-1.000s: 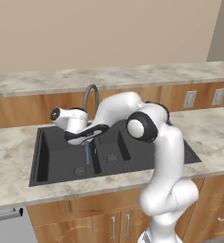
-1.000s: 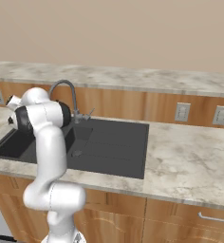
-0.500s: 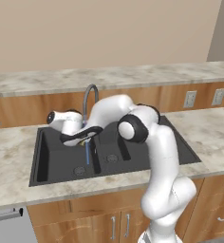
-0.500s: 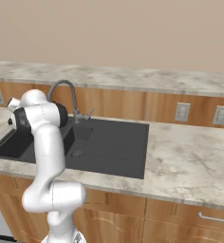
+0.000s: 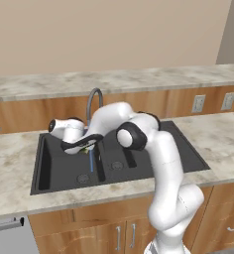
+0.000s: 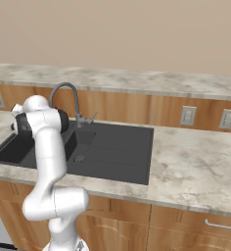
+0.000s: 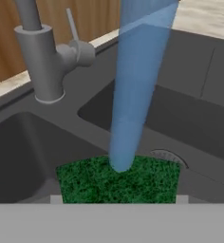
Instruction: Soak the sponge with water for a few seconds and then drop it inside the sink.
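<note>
The dark green sponge (image 7: 118, 182) sits between my fingertips in the hand view, and my gripper (image 7: 118, 199) is shut on it. The blue water (image 7: 135, 85) falls straight onto its top face. In the left base view my gripper (image 5: 83, 144) hangs over the left basin of the black sink (image 5: 59, 166), with the sponge (image 5: 86, 148) showing as a small green and yellow bit under the spout. The water (image 5: 91, 161) runs on down below it. In the right base view the arm hides the hand over the sink (image 6: 117, 147).
The curved grey faucet (image 5: 92, 101) stands behind the sink, its base and lever (image 7: 42, 61) close to my hand. A round drain (image 7: 168, 156) lies just beyond the sponge. Marble counter (image 5: 223, 134) surrounds the sink, with wall outlets (image 5: 198, 103) on the wooden backsplash.
The arm and hand have drifted slightly left over the sink with the sponge still gripped. Water keeps running.
</note>
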